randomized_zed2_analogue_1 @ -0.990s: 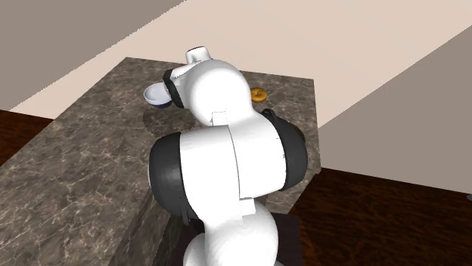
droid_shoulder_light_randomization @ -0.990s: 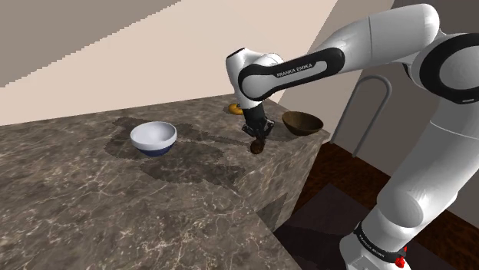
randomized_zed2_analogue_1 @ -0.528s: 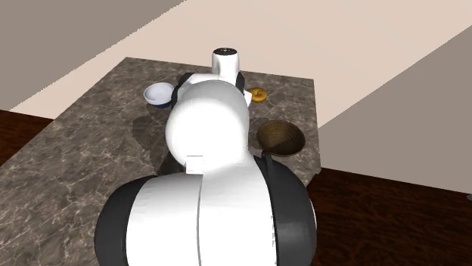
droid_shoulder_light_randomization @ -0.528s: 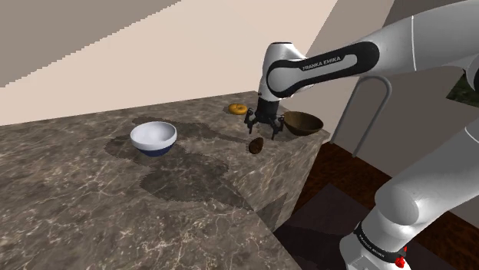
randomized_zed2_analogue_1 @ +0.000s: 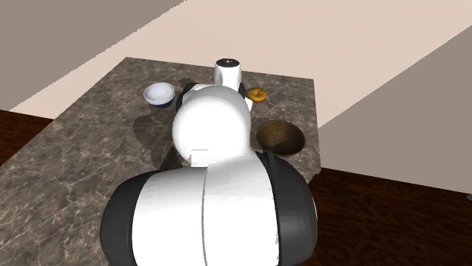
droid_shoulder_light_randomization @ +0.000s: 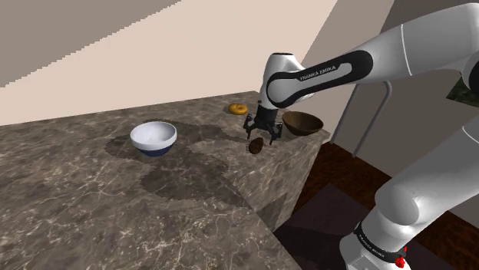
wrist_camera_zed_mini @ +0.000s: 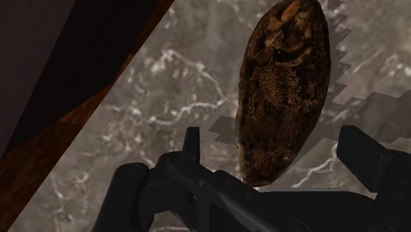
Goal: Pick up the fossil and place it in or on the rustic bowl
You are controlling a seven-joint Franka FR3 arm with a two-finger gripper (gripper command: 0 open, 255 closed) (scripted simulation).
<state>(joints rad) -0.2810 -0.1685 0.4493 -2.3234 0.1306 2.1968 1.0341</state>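
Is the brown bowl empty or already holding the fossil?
Empty: the brown bowl shows bare inside; the fossil lies on the countertop under the open end effector.

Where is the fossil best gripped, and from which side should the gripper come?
Probably its narrow middle, from straight above. The fossil is a long oval on the counter, and the open gripper hangs over it with one finger beside each long side, so closing across the short width should fit.
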